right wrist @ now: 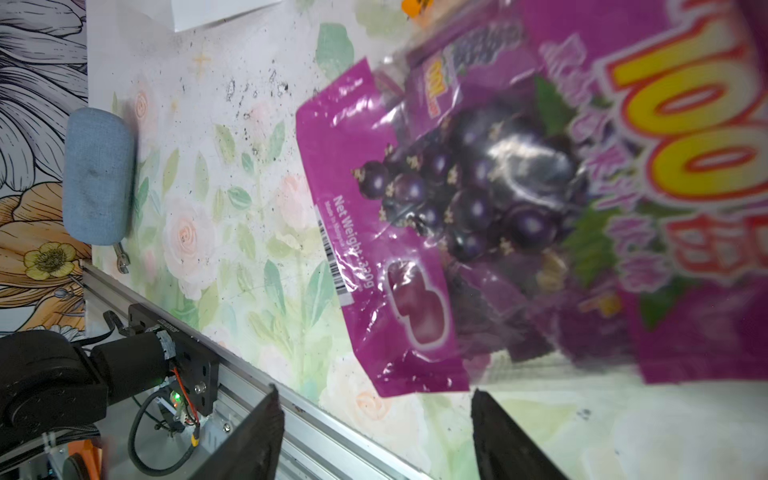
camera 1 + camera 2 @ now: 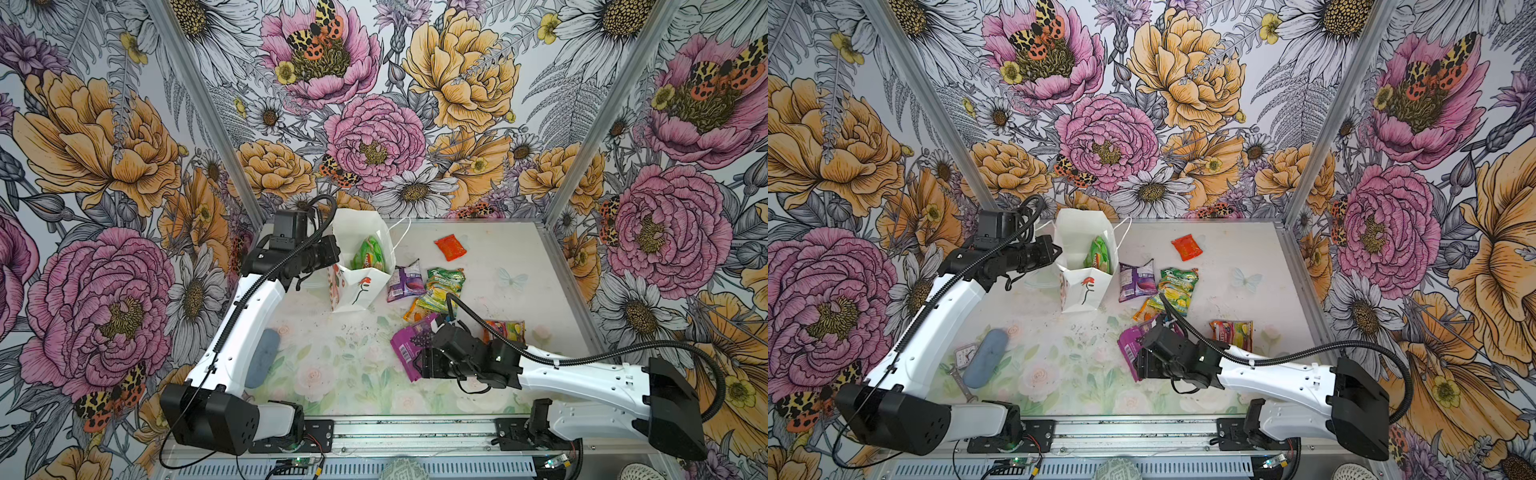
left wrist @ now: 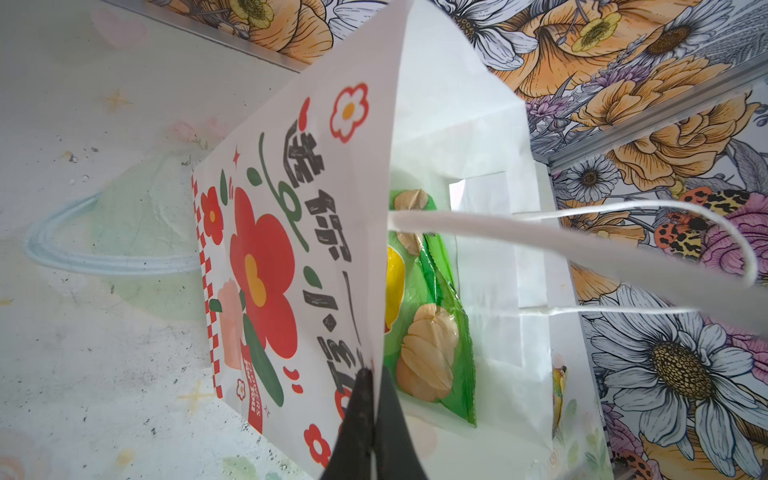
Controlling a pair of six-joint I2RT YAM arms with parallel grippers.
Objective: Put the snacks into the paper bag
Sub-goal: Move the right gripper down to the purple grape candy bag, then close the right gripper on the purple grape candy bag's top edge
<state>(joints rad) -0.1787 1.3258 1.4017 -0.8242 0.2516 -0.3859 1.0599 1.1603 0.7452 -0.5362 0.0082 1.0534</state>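
- Paper bag (image 2: 358, 291): stands upright on the table (image 2: 332, 374) with its mouth open upward. It is the landmark for the entries below.
- Left gripper (image 3: 371, 376): pressed together on the bag's printed side wall at the rim, pinching the paper.
- Large green chip bag (image 2: 368, 253): inside the paper bag, standing on edge.
- Purple grape pouch (image 1: 386, 216): lies flat on the table, nearer the camera than the bag and to its right, well apart from it. Probably the next item to load.
- Right gripper (image 1: 374, 390): fingers spread and holding nothing, directly above the pouch. One edge of the pouch lies between the fingertips.
- Governing relation: the pouch's long axis appears to run roughly along the line between the two fingers, though the wrist hides much of it in both top views. Closing would probably bunch the film lengthwise. The right arm is far nearer than the left.
- Loose packets right of the bag: small purple (image 2: 405, 282), green-yellow (image 2: 442, 286), small orange (image 2: 413, 311), orange-red fruit (image 2: 505, 330) and red (image 2: 450, 246).
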